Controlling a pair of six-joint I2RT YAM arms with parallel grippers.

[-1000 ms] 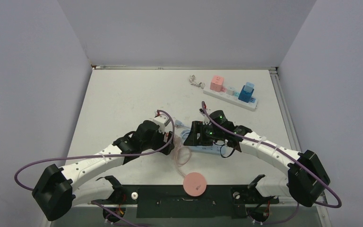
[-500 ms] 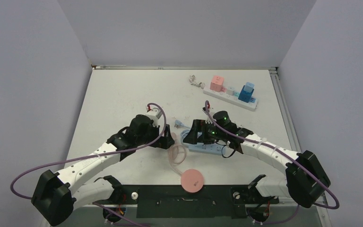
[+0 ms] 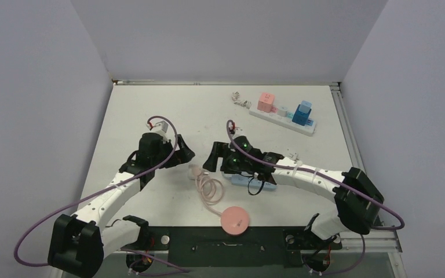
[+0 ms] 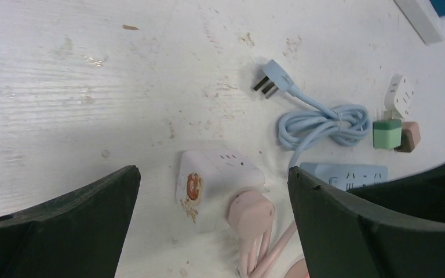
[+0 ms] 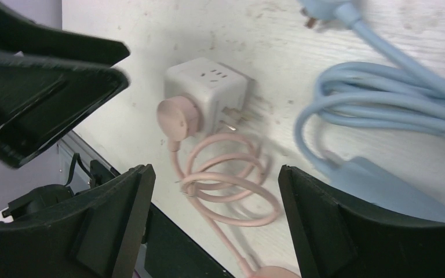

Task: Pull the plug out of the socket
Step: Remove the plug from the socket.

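The white cube socket lies on the table with the pink plug seated in its side. The plug's pink cord coils toward a pink disc near the front edge. My left gripper hovers open above the socket, with nothing between its fingers. My right gripper is open too, over the cord's coils, just right of the socket and plug. From above, the socket sits between the left gripper and the right gripper.
A light blue power strip lies under my right arm, with its bundled cord and loose plug. Green and brown adapters sit beyond it. A white strip holding pink and blue cubes lies at the back right.
Both grippers have opened. The left one drew back up and to the left, the right one shifted left. The socket and pink cord now lie free on the table, slightly further left.
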